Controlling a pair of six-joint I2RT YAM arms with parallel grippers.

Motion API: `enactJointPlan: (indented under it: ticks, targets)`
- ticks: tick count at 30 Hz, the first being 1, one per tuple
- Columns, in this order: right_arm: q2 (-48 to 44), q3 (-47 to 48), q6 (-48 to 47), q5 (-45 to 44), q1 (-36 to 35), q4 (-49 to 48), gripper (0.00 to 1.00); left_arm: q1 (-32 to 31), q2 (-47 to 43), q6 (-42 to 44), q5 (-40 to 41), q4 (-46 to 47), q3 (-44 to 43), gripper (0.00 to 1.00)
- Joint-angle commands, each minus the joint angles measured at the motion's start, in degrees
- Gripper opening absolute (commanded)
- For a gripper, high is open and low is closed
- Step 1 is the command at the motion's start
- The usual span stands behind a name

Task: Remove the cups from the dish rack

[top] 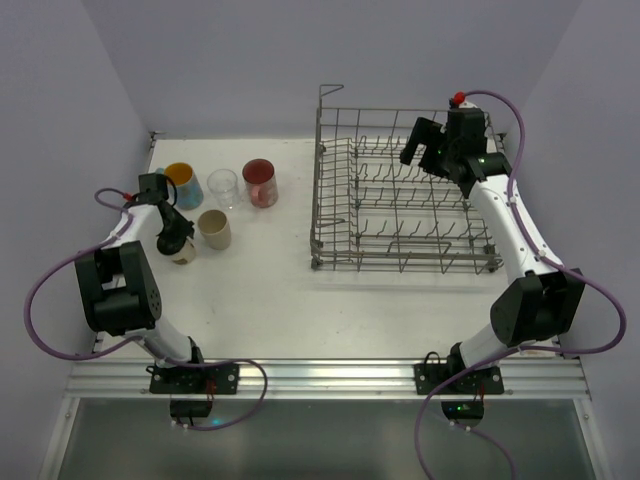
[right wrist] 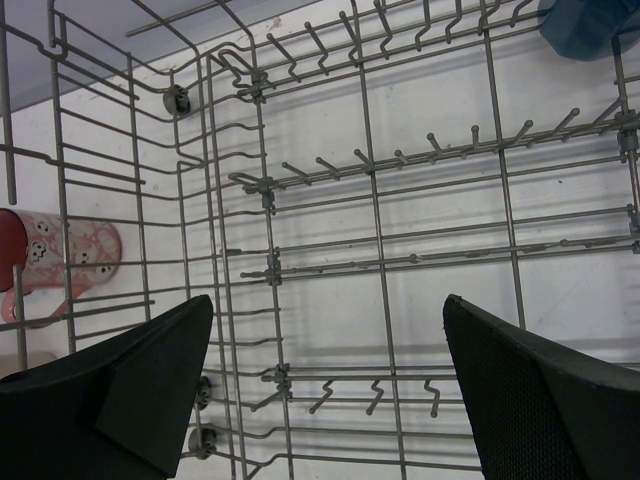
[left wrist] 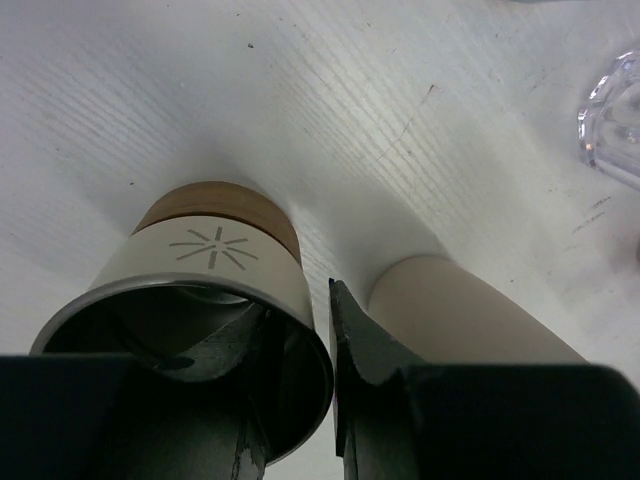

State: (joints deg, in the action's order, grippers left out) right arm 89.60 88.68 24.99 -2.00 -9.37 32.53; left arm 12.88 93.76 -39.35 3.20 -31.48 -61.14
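Beige wood-based cup [left wrist: 215, 250] on tabletop [left wrist: 300, 100], wall straddled by left gripper [left wrist: 305, 350], pinched or freed undeterminable: spread fully, lift straight up; right gripper [right wrist: 328, 310] gaping.

The left arm [top: 120, 285] and right arm [top: 510, 225] were both white tubes with chunky black joint blocks, each trailing a looping purple cable [top: 28, 312]. Right one had a little red knob [top: 458, 98] up top, and its fingers [right wrist: 540, 400] were matte black, finely dotted.
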Motion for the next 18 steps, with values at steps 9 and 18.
enactJointPlan:
  ticks: [9,18]
  targets:
    - [-1.3,-0.6,-1.2,-0.3,0.0,-1.9,0.99,1.0,-3.8,0.8,-0.7,0.8,0.6,0.68]
    - [-1.3,0.2,-1.3,-1.2,0.0,-1.8,0.99,0.9,-11.6,1.0,-1.2,-4.2,-4.0,0.91]
